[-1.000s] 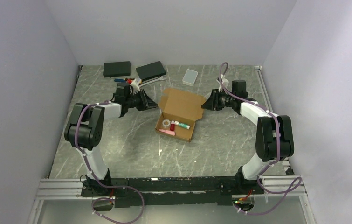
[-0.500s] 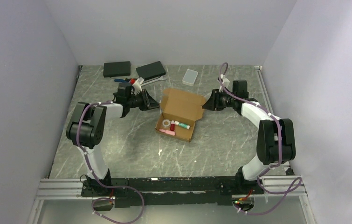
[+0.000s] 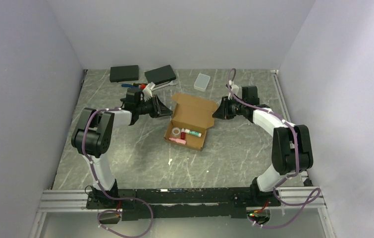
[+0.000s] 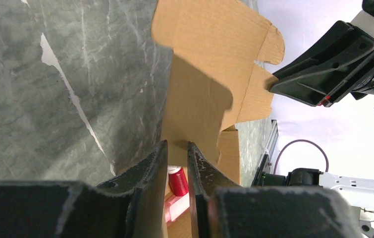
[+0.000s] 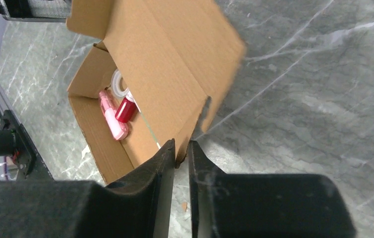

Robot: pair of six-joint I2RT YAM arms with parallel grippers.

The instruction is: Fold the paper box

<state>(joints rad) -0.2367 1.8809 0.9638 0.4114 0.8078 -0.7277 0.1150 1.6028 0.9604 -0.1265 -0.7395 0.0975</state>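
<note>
The brown paper box [image 3: 188, 140] sits mid-table with its lid [image 3: 192, 106] raised at the back. Inside lie a tape roll [image 3: 176, 131], a pen [image 3: 193, 133] and a pink item [image 3: 177, 140]. My left gripper [image 3: 165, 110] is at the lid's left edge. In the left wrist view its narrow jaws [image 4: 176, 147] close on the lid's side flap [image 4: 194, 114], with a red cap showing behind. My right gripper [image 3: 218, 113] is at the lid's right edge. In the right wrist view its jaws [image 5: 180, 148] pinch a corner of the flap [image 5: 194, 124].
Two flat black boxes [image 3: 124, 73] [image 3: 160, 74] and a translucent white case [image 3: 201, 82] lie along the back. Small tools [image 3: 147, 87] sit behind the left gripper. A white scrap [image 3: 170, 161] lies in front of the box. Walls enclose three sides.
The lid has tipped a little more upright. Both grippers edged toward each other. The right jaws closed further on the flap corner.
</note>
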